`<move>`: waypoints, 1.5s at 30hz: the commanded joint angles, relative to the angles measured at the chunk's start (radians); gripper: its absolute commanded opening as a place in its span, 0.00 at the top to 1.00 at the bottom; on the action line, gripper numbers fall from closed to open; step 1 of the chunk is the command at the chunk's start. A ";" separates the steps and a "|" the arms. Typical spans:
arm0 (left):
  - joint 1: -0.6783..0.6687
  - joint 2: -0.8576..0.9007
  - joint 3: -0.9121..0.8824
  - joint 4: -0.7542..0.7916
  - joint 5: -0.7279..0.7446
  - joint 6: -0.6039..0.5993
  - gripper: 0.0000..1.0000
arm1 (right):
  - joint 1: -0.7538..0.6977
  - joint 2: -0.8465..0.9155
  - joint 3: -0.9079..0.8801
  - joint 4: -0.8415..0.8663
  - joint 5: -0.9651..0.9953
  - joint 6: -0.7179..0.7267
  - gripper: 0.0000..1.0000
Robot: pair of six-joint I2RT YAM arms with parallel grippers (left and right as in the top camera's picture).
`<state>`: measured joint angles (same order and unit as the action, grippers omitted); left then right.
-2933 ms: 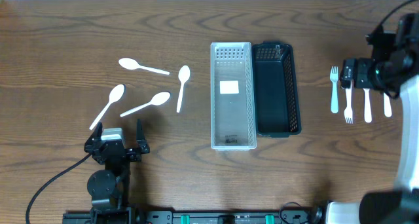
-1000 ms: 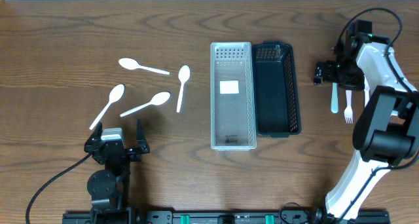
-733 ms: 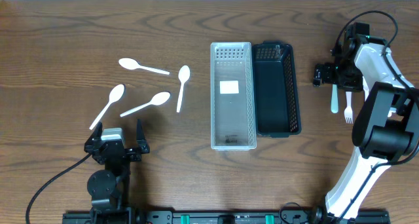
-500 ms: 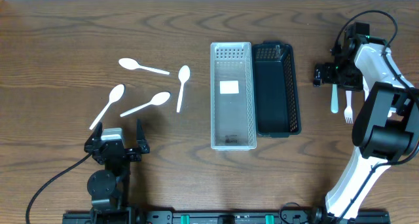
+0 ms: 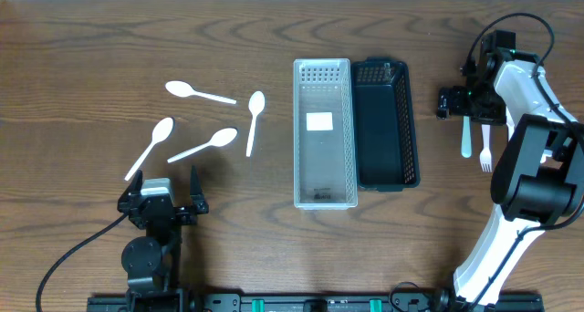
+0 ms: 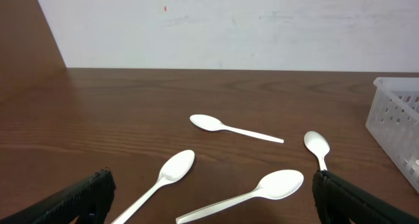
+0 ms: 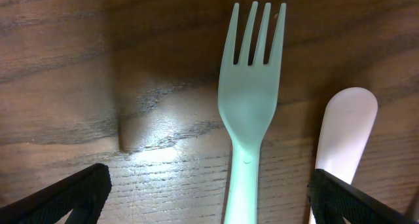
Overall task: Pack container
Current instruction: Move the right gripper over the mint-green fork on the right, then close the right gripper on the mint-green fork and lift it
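A clear tray (image 5: 322,192) and a black tray (image 5: 386,166) lie side by side mid-table. Several white spoons lie to the left: one (image 5: 198,93) at the back, one (image 5: 255,120) near the clear tray, and two more (image 5: 204,145) (image 5: 151,147). They also show in the left wrist view (image 6: 232,128). White forks (image 5: 466,137) (image 5: 486,152) lie at the right. My right gripper (image 5: 456,103) is open and low over the forks. One fork (image 7: 252,106) lies between its fingers (image 7: 209,201), and another utensil's handle (image 7: 347,129) lies beside it. My left gripper (image 5: 157,201) (image 6: 209,201) is open and empty, short of the spoons.
The right arm (image 5: 525,84) arches over the table's right edge and hides part of the fork row. The clear tray's corner (image 6: 399,112) shows at the right of the left wrist view. A white wall runs behind the table's far edge.
The right arm has swung in from the right and come down over the forks, then held nearly still for the last second. The left arm has not moved.
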<state>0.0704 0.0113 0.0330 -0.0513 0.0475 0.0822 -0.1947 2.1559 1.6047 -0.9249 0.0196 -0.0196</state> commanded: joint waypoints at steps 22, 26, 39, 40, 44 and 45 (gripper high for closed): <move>0.004 0.000 -0.029 -0.017 -0.014 0.010 0.02 | -0.004 0.006 -0.083 0.081 0.014 -0.023 0.01; 0.004 0.000 -0.029 -0.017 -0.014 0.010 0.02 | -0.004 0.006 -0.082 0.091 0.014 -0.023 0.11; 0.004 0.000 -0.029 -0.017 -0.014 0.010 0.02 | -0.004 0.006 -0.082 0.103 0.015 -0.003 0.94; 0.004 0.000 -0.029 -0.017 -0.014 0.010 0.02 | -0.004 0.006 -0.081 0.103 0.015 -0.003 0.98; 0.004 0.000 -0.029 -0.017 -0.014 0.010 0.02 | -0.004 0.004 -0.063 0.089 0.015 -0.003 0.98; 0.004 0.000 -0.029 -0.017 -0.014 0.010 0.02 | -0.003 0.003 -0.050 0.080 0.015 -0.003 0.98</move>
<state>0.0704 0.0113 0.0330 -0.0513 0.0475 0.0822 -0.1947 2.1559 1.5436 -0.8276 0.0235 -0.0296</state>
